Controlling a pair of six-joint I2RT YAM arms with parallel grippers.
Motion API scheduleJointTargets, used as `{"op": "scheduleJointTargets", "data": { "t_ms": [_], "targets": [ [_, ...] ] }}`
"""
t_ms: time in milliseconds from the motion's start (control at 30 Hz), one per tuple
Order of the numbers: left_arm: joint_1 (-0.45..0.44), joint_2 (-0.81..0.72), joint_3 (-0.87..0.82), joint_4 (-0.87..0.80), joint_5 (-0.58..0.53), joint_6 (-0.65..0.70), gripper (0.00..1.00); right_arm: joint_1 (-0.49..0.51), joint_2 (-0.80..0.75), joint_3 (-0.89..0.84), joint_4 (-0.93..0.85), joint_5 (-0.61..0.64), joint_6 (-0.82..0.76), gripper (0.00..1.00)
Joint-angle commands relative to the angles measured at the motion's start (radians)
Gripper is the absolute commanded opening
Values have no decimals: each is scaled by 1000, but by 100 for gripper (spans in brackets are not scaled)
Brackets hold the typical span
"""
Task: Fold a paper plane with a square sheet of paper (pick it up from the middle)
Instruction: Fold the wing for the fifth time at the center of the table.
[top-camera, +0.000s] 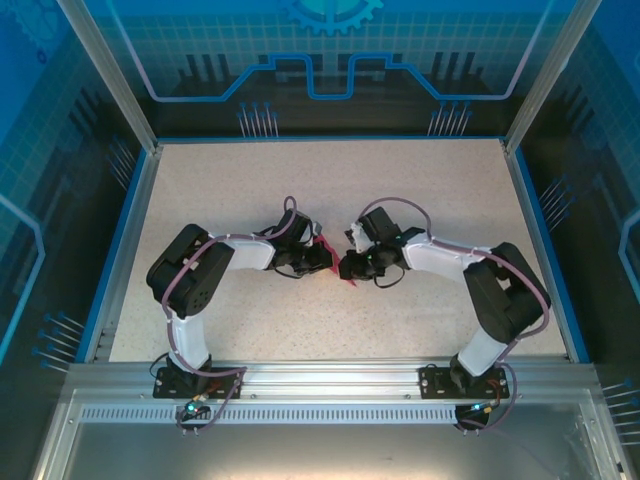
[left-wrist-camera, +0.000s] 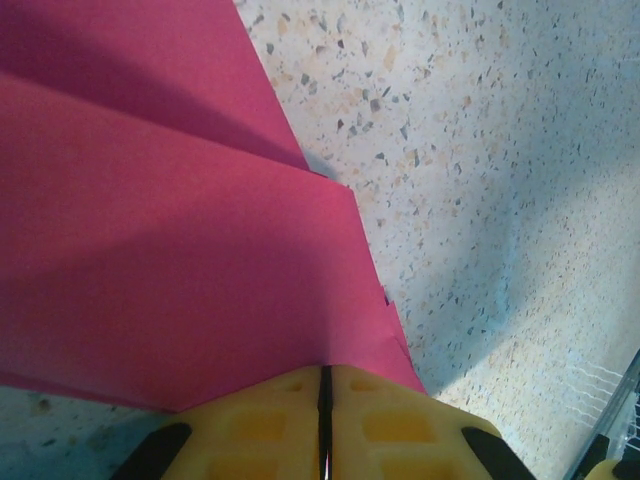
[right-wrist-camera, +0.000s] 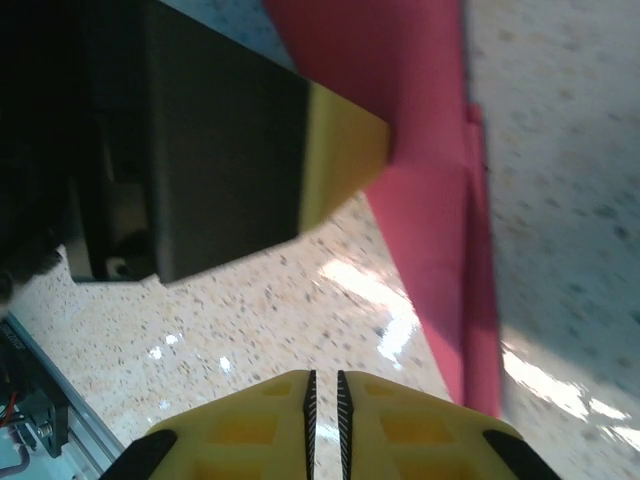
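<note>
While pinched: paper plane (left-wrist-camera: 180, 250) in left tool (left-wrist-camera: 325, 400).

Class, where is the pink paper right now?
The pink paper lies folded mid-table between the two wrists in the top view; the left gripper pinches its edge.

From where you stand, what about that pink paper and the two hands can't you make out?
- Top view: the pink paper is mostly hidden under the two hands, so its folded shape is unclear.
- Left wrist view: the paper runs off the left and top edges; the left hand covers its near edge.
- Right wrist view: motion blur smears the paper's edges beyond the right hand.
</note>
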Motion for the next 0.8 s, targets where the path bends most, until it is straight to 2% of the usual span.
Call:
{"op": "scheduleJointTargets", "data": {
  "t_ms": [0, 400, 767],
  "targets": [
    [-4, 80, -13, -96, -76, 16, 8, 16, 71, 38, -28, 18, 4, 12],
    [-6, 83, -4, -116, -89, 19, 8, -5, 110, 29, -52, 74, -7, 8],
    [-4, 86, -1, -128, -94, 28, 8, -99, 114, -102, 16, -30, -24, 7]
  ]
}}
